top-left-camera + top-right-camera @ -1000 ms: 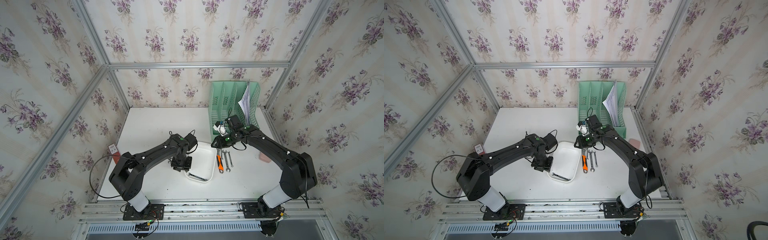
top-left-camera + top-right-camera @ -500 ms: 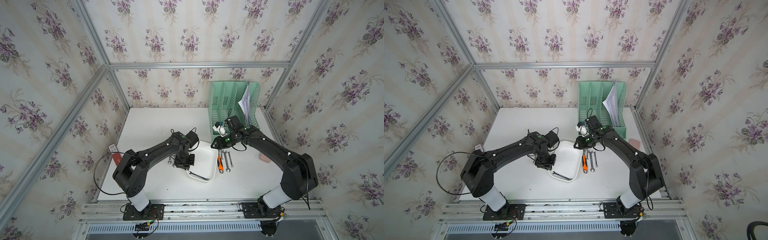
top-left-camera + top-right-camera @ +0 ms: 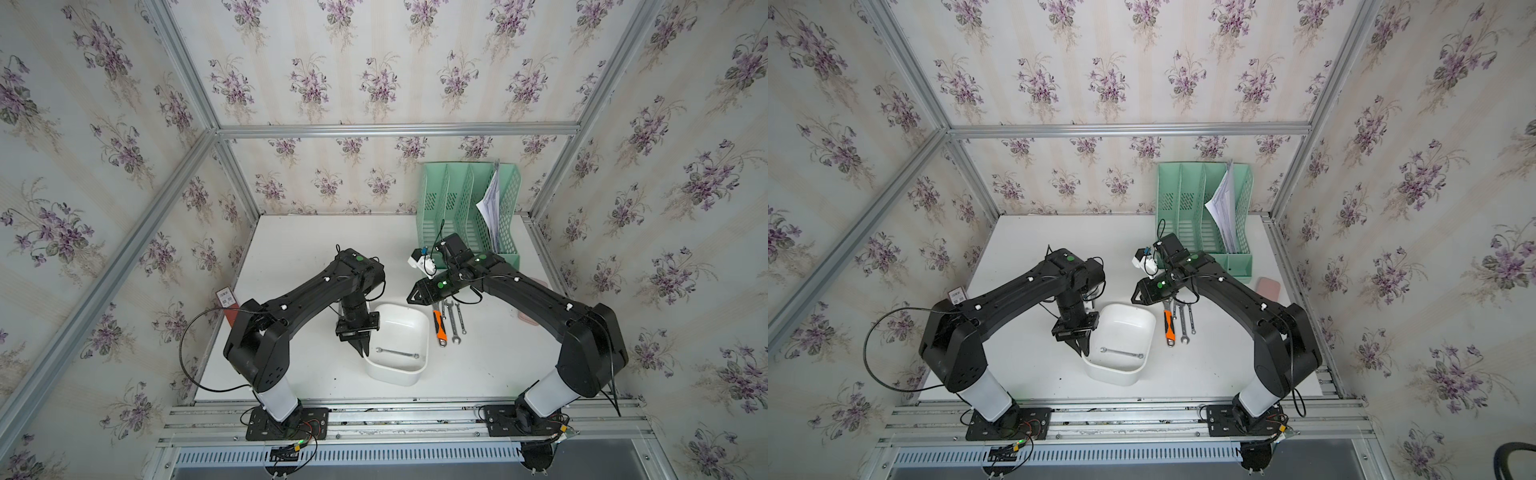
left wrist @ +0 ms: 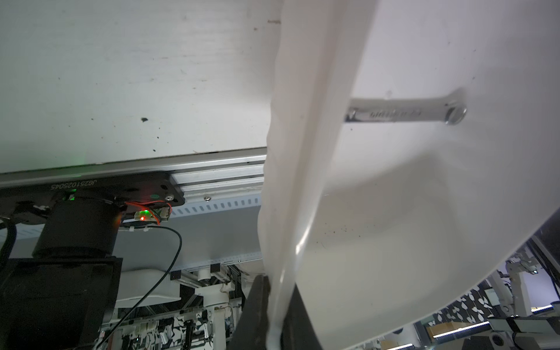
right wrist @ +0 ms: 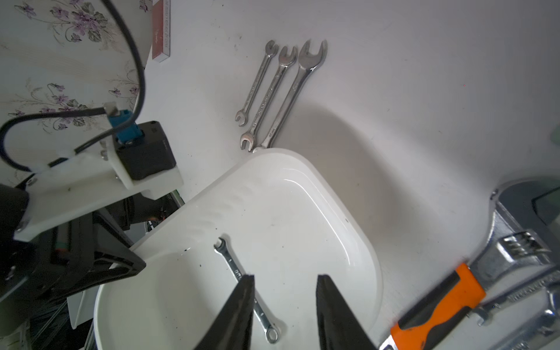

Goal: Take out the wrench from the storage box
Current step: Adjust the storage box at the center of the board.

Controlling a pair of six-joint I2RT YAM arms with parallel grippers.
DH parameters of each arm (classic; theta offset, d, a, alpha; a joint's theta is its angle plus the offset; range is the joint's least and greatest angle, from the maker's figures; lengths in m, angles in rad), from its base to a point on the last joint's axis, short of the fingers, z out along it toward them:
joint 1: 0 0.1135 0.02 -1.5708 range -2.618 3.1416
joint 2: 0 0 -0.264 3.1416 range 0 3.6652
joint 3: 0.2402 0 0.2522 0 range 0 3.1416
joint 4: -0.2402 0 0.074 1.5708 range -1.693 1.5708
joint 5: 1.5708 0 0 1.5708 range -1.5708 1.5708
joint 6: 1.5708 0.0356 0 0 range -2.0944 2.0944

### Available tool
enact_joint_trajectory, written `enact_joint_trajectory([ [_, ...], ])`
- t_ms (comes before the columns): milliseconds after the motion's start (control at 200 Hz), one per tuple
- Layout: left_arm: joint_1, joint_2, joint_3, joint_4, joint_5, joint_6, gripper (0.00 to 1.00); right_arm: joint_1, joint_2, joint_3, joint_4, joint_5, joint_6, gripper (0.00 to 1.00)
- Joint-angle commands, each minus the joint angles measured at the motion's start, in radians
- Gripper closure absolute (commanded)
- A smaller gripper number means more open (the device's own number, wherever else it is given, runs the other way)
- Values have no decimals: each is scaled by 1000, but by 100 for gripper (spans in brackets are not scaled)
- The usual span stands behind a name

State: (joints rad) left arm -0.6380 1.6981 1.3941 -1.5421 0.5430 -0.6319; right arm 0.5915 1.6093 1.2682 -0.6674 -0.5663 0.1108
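The storage box (image 3: 392, 376) (image 3: 1111, 376) is a shallow white tray at the table's front middle. One small silver wrench (image 3: 397, 353) (image 3: 1122, 353) lies across its floor near the front end. My left gripper (image 3: 360, 348) (image 3: 1081, 349) is shut on the storage box's left rim. In the left wrist view the white wall (image 4: 303, 151) runs between the dark fingers of the gripper (image 4: 276, 291), with the wrench (image 4: 403, 112) beyond. My right gripper (image 3: 409, 300) (image 3: 1133, 300) hangs open over the box's far end. Nothing lies between the jaws of the gripper (image 5: 285, 278), with the wrench (image 5: 231, 263) below.
An orange-handled adjustable wrench (image 3: 439, 328) and three spanners (image 3: 455, 322) lie just right of the box. Three more spanners (image 5: 272, 94) lie beyond its left side, under the left arm. A mint-green file rack (image 3: 469, 208) stands at the back right, and a pink case (image 3: 1268, 286) lies by the right wall.
My left gripper has closed on the box's left rim and risen a little. The right arm has moved slightly.
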Motion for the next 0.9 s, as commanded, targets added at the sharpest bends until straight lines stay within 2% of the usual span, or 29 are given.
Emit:
enact_joint_trajectory([
  [0,0,16,-10,-48,57,46,99,4,7,-7,14,-9,0,61],
  [115,0,35,-8,1,28,30,99,6,9,-7,17,-14,0,61],
  [245,-6,48,-34,90,-101,-35,100,7,11,-8,12,-6,-6,61],
  [410,-31,25,-123,354,-180,-121,97,7,27,-11,14,2,-34,61],
  [509,-68,39,-132,441,-302,-137,96,8,44,-9,20,21,-64,61],
  [774,-86,63,-197,643,-301,-126,95,76,121,6,71,184,-168,60],
  [899,-86,61,-215,677,-304,-108,94,84,174,4,95,324,-212,60],
])
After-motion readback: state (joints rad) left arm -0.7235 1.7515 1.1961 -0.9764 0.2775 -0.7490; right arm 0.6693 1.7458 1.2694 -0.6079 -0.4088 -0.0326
